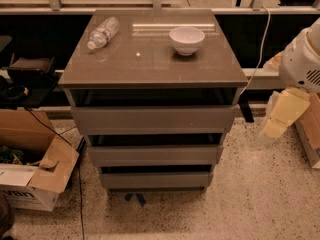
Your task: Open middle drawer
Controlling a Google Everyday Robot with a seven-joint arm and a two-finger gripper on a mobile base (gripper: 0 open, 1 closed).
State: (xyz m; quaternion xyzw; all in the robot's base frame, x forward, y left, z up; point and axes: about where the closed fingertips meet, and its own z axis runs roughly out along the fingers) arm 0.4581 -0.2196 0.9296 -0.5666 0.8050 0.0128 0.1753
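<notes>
A grey-brown cabinet (150,64) stands in the middle of the view with three handleless drawers stacked in steps. The middle drawer (155,155) has a flat plain front with a dark gap above it. It sits between the wider top drawer (152,119) and the narrower bottom drawer (156,180). My white arm (302,59) comes in at the right edge. My gripper (280,115), pale yellow, hangs to the right of the cabinet above the top drawer's height, apart from all the drawers.
A plastic bottle (103,32) lies on the cabinet top and a white bowl (186,39) stands there. An open cardboard box (35,176) and cables are on the floor at left, dark gear (27,74) above them. Another box (311,134) is at the right edge.
</notes>
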